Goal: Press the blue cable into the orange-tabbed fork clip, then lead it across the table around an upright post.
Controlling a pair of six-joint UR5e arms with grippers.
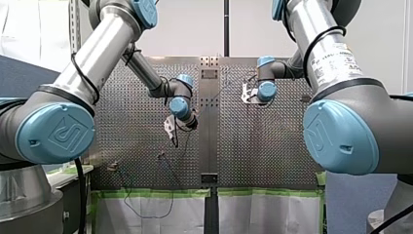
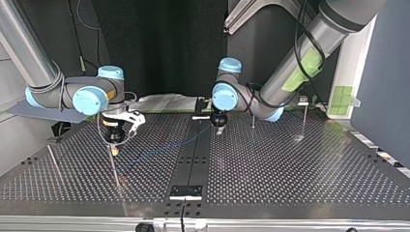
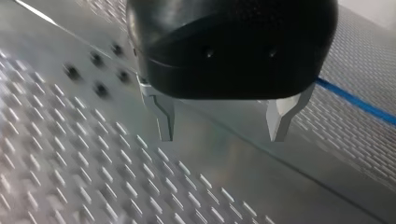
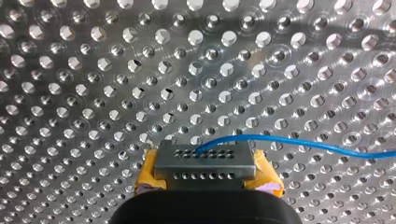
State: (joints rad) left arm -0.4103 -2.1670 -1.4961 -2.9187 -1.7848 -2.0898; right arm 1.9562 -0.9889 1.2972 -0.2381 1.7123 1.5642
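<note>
My right fingers (image 4: 148, 175) clamp the blue cable's (image 4: 299, 141) grey plug (image 4: 205, 161); my left fingers (image 3: 164, 116) gape wide.

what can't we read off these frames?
Fork clip: not recognisable in any view; too small in the front and top views.
Blue cable end: hidden inside the grey block clamped by my right gripper, right wrist view.
Cable's run past my left gripper: hidden by the gripper's black body, left wrist view; the table there is blurred.
</note>
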